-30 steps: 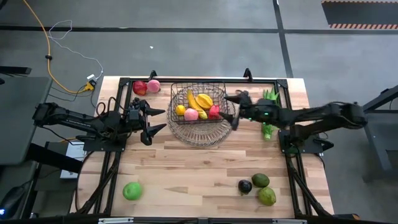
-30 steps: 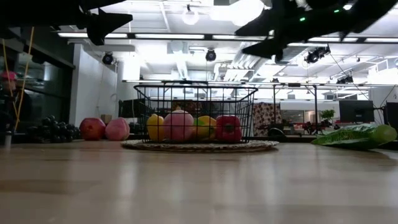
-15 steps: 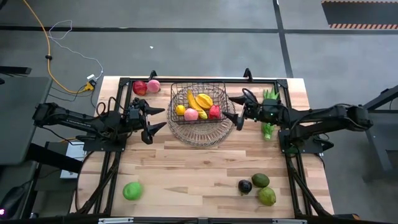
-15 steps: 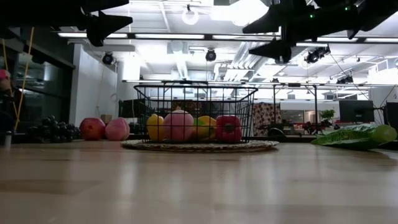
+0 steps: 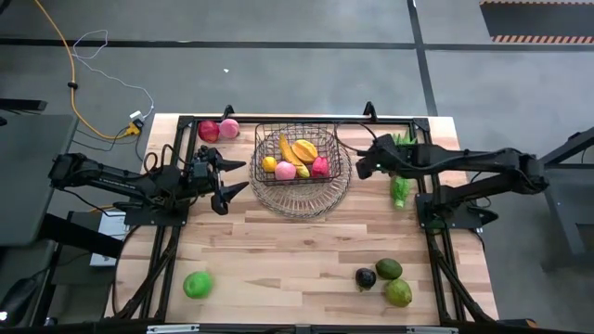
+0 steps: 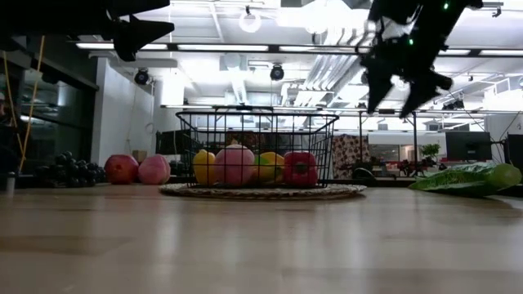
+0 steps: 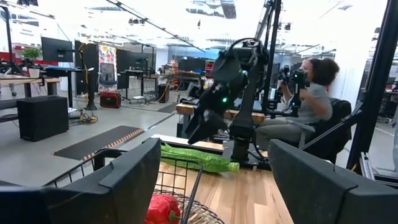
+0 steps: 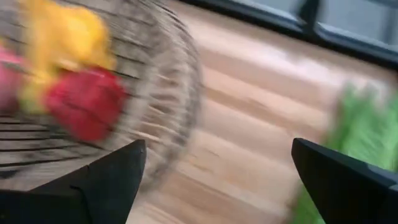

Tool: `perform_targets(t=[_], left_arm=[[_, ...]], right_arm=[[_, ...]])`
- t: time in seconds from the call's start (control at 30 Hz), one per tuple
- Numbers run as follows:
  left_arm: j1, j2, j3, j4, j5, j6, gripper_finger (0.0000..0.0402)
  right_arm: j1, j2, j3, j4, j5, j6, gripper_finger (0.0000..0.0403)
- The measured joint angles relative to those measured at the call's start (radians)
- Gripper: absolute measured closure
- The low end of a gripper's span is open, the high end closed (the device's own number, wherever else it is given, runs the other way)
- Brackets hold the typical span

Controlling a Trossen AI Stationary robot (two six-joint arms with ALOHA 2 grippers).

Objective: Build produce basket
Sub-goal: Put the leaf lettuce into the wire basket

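Right claw [image 5: 365, 165], agape and empty, now withdrawn from basket [image 5: 299, 160] toward green pods [image 5: 400, 188]; left claw [image 5: 234, 173] agape, empty, unmoved.

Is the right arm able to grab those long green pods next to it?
Probably yes. The right gripper hangs open in the air between the basket and the long green pods, holding nothing. The pods lie alone on bare table, and nothing sits between them and the gripper.

Overhead looks down; low level; both share basket [image 5: 295, 158].
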Motion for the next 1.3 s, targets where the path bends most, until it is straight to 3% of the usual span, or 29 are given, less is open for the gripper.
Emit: perform_targets(t=[0.37, 0.93, 1.13, 1.3], left_arm=[[0.0, 0.0, 0.0, -0.006, 0.0, 0.0, 0.0117], [0.0, 0.0, 0.0, -0.006, 0.0, 0.0, 0.0117], [0.0, 0.0, 0.0, -0.006, 0.0, 0.0, 0.0117], [0.0, 0.0, 0.0, -0.006, 0.001, 0.0, 0.0117]], right_arm=[[-0.108, 0.237, -0.045, -0.249, -0.005, 0.255, 0.0011], [-0.165, 0.553, -0.045, -0.289, 0.026, 0.325, 0.0011], [-0.188, 0.611, -0.047, -0.264, 0.034, 0.324, 0.0013], [-0.218, 0.613, -0.098, -0.215, 0.046, 0.333, 0.0038]])
